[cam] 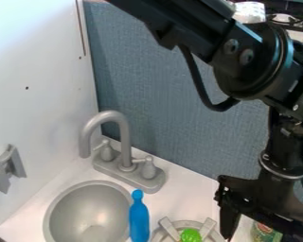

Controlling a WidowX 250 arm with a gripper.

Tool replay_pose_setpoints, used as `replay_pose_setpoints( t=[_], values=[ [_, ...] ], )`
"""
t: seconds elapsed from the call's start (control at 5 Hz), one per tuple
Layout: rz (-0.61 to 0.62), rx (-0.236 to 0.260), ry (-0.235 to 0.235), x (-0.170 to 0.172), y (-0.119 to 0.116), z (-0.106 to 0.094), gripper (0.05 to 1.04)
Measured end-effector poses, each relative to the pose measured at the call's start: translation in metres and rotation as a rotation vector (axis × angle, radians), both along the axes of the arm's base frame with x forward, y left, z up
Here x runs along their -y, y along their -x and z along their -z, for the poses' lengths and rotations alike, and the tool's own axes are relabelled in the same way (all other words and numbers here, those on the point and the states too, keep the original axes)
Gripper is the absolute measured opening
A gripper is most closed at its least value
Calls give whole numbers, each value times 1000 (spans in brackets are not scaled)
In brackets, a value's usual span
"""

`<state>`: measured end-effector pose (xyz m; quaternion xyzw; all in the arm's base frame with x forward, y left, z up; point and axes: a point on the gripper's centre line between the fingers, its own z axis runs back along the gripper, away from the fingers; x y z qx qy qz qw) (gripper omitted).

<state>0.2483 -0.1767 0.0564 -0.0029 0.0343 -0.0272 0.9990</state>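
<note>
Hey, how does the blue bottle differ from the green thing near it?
Colour: the bottle is blue; the green thing is bright green.
Shape: the bottle is slim with a narrow neck, while the green thing looks rounded.
Place: the bottle is by the rim of the sink; the green thing is within the grey burner.
Both reach the view's bottom edge.

Faucet behind sink; bottle right of sink, left of burner.

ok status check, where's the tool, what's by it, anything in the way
Tool at lower right, close by a green can, can't tell if gripped. Bright green piece at the grey ring, possible snag. Blue bottle by the sink, farther off.
</note>
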Motion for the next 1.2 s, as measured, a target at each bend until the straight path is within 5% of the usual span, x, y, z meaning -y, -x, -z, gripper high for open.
replay_pose_setpoints(
  t=[0.2, 0.4, 0.8, 1.2],
  values=[
    [1, -23, -17, -2, 2, 9, 1001],
    [31, 78, 17, 12, -27, 18, 1001],
    [153, 178, 34, 51, -69, 39, 1001],
    [239, 185, 77, 76, -92, 67, 1001]
  ],
)
